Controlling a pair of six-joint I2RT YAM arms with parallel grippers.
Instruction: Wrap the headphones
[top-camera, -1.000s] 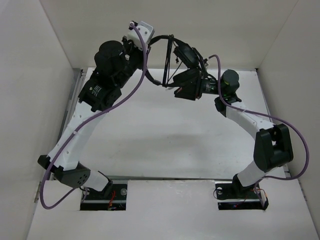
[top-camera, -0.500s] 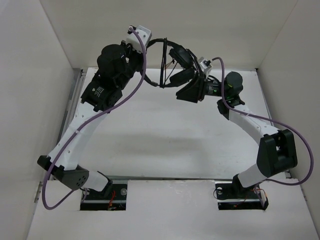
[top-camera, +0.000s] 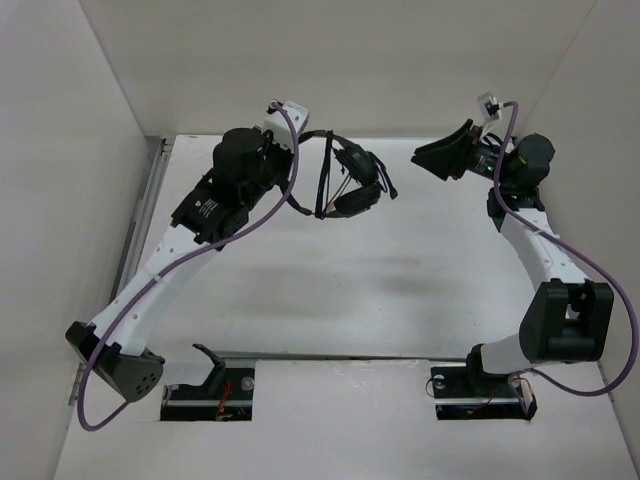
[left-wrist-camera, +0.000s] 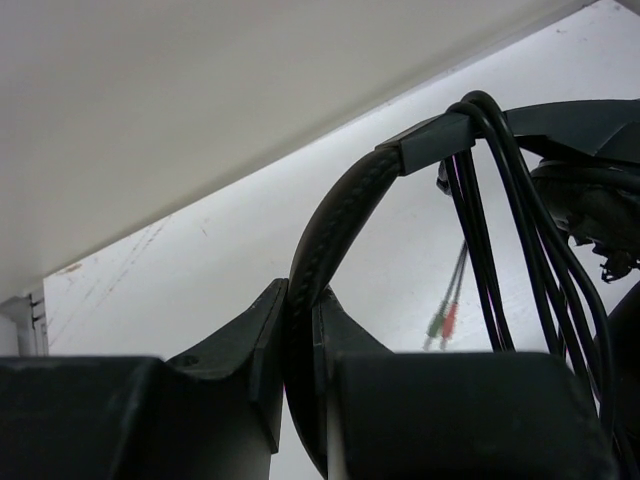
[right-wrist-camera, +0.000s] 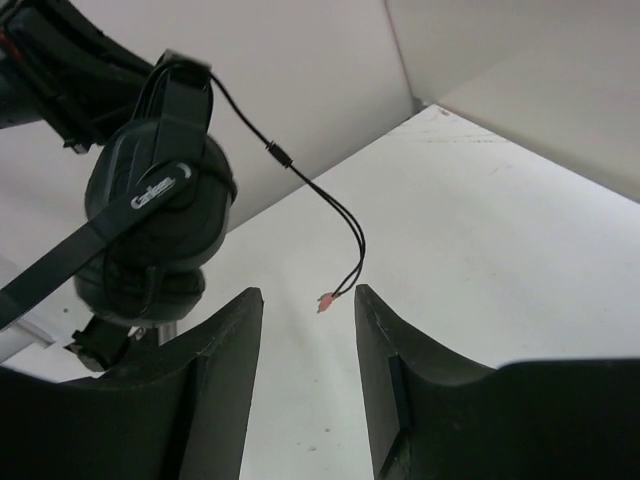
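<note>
Left wrist view: left claw (left-wrist-camera: 300, 312) clenched on the headphones (left-wrist-camera: 338, 205) at the headband, with the cable (left-wrist-camera: 483, 250) looped over it. The right wrist view shows the right claw (right-wrist-camera: 307, 295) released and empty, and the reddish plug (right-wrist-camera: 325, 299) dangling. The headphones hang above a white table (top-camera: 330, 290), between white walls (top-camera: 340, 60).

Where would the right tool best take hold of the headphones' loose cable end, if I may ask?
Grip the cable just above its reddish plug, coming from the right with the open right tool: that end dangles free, clear of the earcups, in line with its opening.
</note>
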